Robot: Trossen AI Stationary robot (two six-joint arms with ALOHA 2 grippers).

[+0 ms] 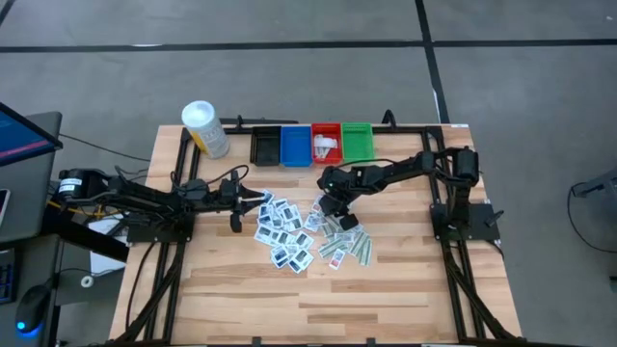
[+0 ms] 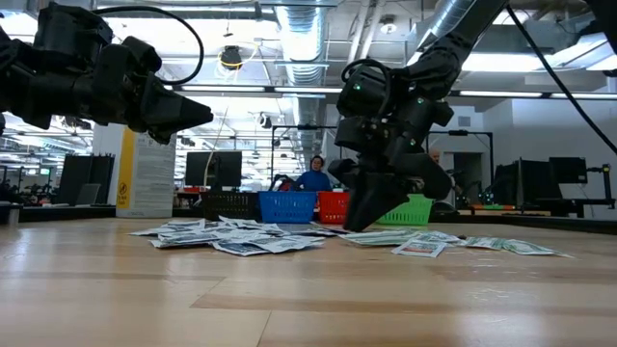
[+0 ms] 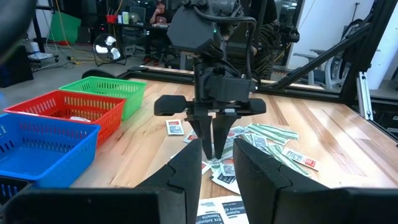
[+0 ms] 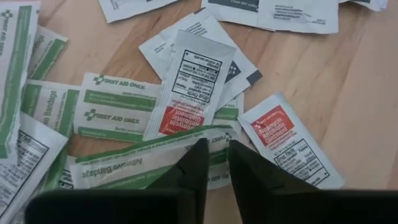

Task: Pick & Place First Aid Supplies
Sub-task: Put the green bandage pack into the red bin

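We see the first aid supplies (image 1: 304,231) lying loose at the centre of the worktop (image 1: 386,289), below the row of bins (image 1: 313,145) at the top, presumably so each can be sorted there. The right tool (image 4: 213,163) stands tip-down on the heap, fingers nearly together over a green-edged bandage strip (image 4: 134,162); whether it grips, we cannot tell. The left tool (image 1: 234,207), slightly parted and empty, waits beside the pile's left edge.

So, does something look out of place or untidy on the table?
The first aid packets lie in a loose overlapping heap on the bare wood, not in the bins. The right gripper is down among them; nothing looks damaged.
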